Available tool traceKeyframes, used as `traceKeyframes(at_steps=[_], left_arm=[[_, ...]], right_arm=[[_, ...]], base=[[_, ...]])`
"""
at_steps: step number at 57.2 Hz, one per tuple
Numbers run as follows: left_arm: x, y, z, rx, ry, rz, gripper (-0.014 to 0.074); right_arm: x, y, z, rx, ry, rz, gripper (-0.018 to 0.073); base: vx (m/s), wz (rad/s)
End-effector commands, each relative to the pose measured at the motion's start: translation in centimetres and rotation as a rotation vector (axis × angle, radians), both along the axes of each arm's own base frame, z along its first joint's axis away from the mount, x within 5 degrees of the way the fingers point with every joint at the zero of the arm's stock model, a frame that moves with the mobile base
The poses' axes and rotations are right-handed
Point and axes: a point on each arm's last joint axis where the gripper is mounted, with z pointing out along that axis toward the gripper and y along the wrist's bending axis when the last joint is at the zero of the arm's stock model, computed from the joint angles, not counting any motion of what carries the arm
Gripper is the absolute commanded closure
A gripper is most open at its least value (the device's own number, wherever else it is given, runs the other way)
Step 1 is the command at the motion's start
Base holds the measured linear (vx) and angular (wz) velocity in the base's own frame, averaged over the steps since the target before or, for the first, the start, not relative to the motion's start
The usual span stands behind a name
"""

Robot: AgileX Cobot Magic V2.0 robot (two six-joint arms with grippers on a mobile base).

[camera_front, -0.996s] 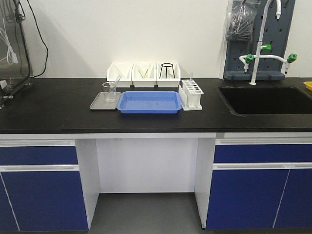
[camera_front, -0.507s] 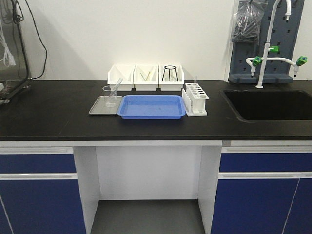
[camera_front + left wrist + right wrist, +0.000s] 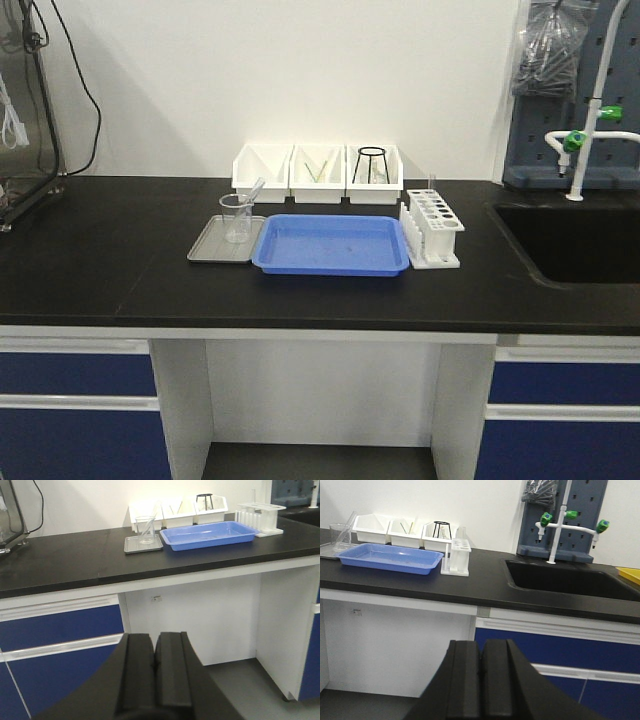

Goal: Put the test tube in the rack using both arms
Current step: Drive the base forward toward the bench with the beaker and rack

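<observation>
Front-facing view: test tube (image 3: 256, 188) leans in the beaker (image 3: 237, 220) at 9 o'clock of the blue tray (image 3: 330, 245), rack (image 3: 433, 228) at 3 o'clock; left claw (image 3: 155, 665) and right claw (image 3: 481, 675) sit closed, empty; approach stage, likely; next needs lifting and opening toward the tube.

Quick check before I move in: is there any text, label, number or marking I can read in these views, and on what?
No text is readable in any view.
The small sticker on the white panel below the countertop: too small to read.
The rack, beaker, blue tray and white bins: no lettering visible.
</observation>
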Motion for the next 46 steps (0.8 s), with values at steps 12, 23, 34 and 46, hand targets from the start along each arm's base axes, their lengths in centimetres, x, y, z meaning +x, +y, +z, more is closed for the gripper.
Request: traceKeyframes(at_steps=[12, 23, 34, 46], left_arm=[[-0.21, 0.00, 1.77, -0.023, -0.120, -0.002, 0.0603], [-0.21, 0.00, 1.77, -0.023, -0.120, -0.002, 0.0603], [-0.21, 0.00, 1.77, -0.023, -0.120, -0.002, 0.0603], [-0.21, 0.00, 1.77, -0.023, -0.120, -0.002, 0.0603]], right_arm=[[0.01, -0.05, 0.15, -0.019, -0.070, -0.007, 0.0570], [0.01, -0.05, 0.15, -0.019, -0.070, -0.007, 0.0570], [0.01, -0.05, 0.15, -0.019, -0.070, -0.007, 0.0570], [0.01, -0.05, 0.15, -0.019, -0.070, -0.007, 0.0570]], base=[[0.35, 0.07], [0.38, 0.04], [0.40, 0.00], [0.42, -0.03]])
